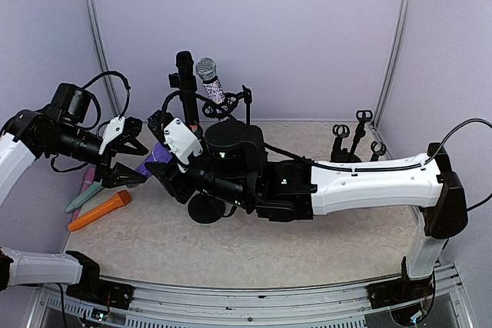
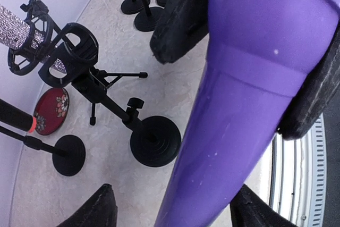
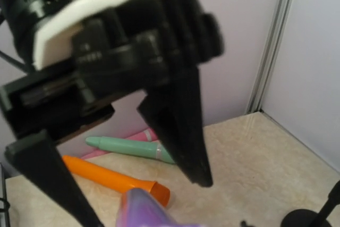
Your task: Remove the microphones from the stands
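Spans the beige table (image 1: 330, 255) from the right with the right arm (image 1: 369, 182). Suspends the purple microphone (image 2: 212, 158) above the table, apart from the black stand (image 2: 154, 141). Pinches the microphone's wide end between the right gripper (image 2: 244, 51) pads. Flanks its handle with the left gripper (image 1: 146, 164), fingers (image 2: 101, 208) spread, a gap on each side.

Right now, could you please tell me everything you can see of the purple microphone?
The purple microphone is smooth, glossy plastic by its look: a wide body steps down at a ridge into a tapering handle. It hangs above the table, clamped between the right gripper's dark padded fingers. Its narrow end runs between the left gripper's open fingertips, which do not visibly touch it.
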`<state>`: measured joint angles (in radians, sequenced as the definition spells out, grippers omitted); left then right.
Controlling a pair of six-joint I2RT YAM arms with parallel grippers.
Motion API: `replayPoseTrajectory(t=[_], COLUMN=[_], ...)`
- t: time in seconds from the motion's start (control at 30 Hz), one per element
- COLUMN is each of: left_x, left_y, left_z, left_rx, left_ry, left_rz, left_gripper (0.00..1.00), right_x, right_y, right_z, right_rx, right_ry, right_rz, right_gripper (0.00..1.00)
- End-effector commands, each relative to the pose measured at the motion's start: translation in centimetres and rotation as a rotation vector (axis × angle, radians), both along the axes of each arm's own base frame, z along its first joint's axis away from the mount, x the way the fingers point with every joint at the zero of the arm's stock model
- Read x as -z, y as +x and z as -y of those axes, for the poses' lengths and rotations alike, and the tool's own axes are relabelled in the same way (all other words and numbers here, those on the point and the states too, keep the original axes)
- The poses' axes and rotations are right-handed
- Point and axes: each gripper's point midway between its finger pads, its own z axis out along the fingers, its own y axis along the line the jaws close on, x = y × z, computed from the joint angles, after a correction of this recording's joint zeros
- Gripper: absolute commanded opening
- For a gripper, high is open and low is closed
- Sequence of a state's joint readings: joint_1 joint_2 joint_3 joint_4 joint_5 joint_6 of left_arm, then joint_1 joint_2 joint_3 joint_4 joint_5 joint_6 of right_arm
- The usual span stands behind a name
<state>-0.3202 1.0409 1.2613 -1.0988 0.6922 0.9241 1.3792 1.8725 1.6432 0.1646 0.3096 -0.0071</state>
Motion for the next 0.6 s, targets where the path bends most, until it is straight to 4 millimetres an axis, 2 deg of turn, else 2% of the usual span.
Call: replayPoseTrajectory(t=[0.0, 0.23, 0.33, 0.4, 0.47, 0.57], left_x=[0.6, 2.0, 2.4, 3.0, 4.4, 7.4], left_y=[-0.5, -0.5, -0.2, 0.1, 0.5, 1.2], left_z=[0.2, 0.5, 0.4, 0.0, -0.8, -2.6], left_rx=[0.021, 0.033, 0.028, 0.015, -0.007, -0.058], left_ry=[0.013, 0.025, 0.041, 0.070, 0.121, 0.206], left_rz=[-0.011, -0.051, -0.048, -0.043, -0.038, -0.044], left_gripper=[0.65, 0.58, 0.45, 0.30, 0.17, 0.10], right_x=[-2.5, -1.9, -1.5, -1.5, -1.8, -2.5], right_y=[-0.2, -0.2, 0.0, 0.2, 0.4, 0.6], right_z=[-0.6, -1.8, -2.0, -1.8, -1.2, 0.4], right_rx=[-0.054, -0.078, -0.076, -0.067, -0.056, -0.042], right_ry=[0.090, 0.083, 0.074, 0.070, 0.074, 0.093], right_rz=[-0.036, -0.046, -0.049, -0.051, -0.054, -0.057], right_gripper=[0.00, 0.00, 0.00, 0.17, 0.32, 0.56])
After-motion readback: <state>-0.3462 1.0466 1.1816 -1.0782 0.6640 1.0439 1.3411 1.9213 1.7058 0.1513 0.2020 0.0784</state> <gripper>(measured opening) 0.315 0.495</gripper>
